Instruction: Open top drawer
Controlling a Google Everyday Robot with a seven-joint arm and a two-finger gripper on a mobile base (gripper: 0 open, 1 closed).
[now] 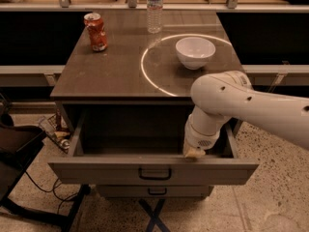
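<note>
The top drawer (96, 170) stands pulled well out of the cabinet, directly beneath the tabletop (106, 74). Its flat front faces the camera and carries a small black pull (154, 173) at centre. The plain grey inside is exposed, with no contents visible.

The gripper (195, 152) is inside the drawer at its right side, pointing down, with its pale tip just behind the top edge of the drawer front. Contact with that edge cannot be confirmed. Whether the gripper is open or closed cannot be told from this view, and nothing is seen held in it. The white arm (251, 103) enters from the right and bends down over the drawer's right wall.

Below the open drawer, a lower drawer (120, 191) is closed, with a matching black pull.

On the tabletop, a white bowl (195, 51) sits at the right, inside a bright ring of light (143, 67). A red can (96, 31), dented and slightly tilted, stands at the rear left. A clear water bottle (154, 7) stands upright at the rear centre, well apart from the can.

On the floor to the left lie black cables (43, 190).
</note>
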